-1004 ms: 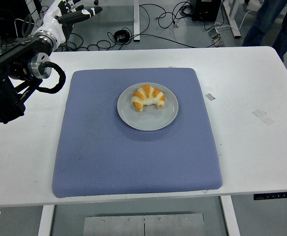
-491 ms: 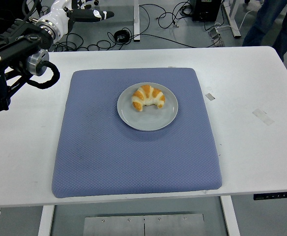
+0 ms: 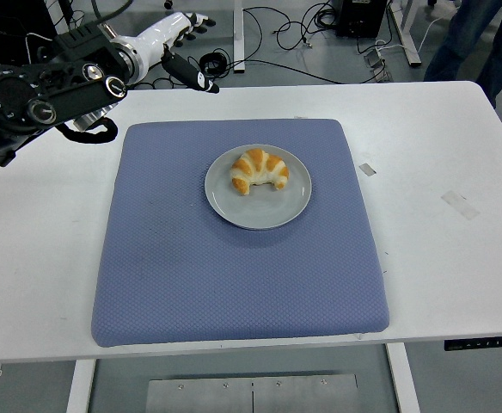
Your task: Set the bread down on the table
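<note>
The bread [image 3: 260, 170] lies on a grey plate [image 3: 258, 211] in the middle of a blue mat [image 3: 191, 275] on the white surface [image 3: 440, 258]. The left hand [image 3: 180, 34] hangs over the far left edge, well apart from the bread, fingers spread and empty.

Left arm [image 3: 53, 86] raised at upper left, hand [image 3: 178, 39] extended, fingers [image 3: 198, 19] spread
</note>
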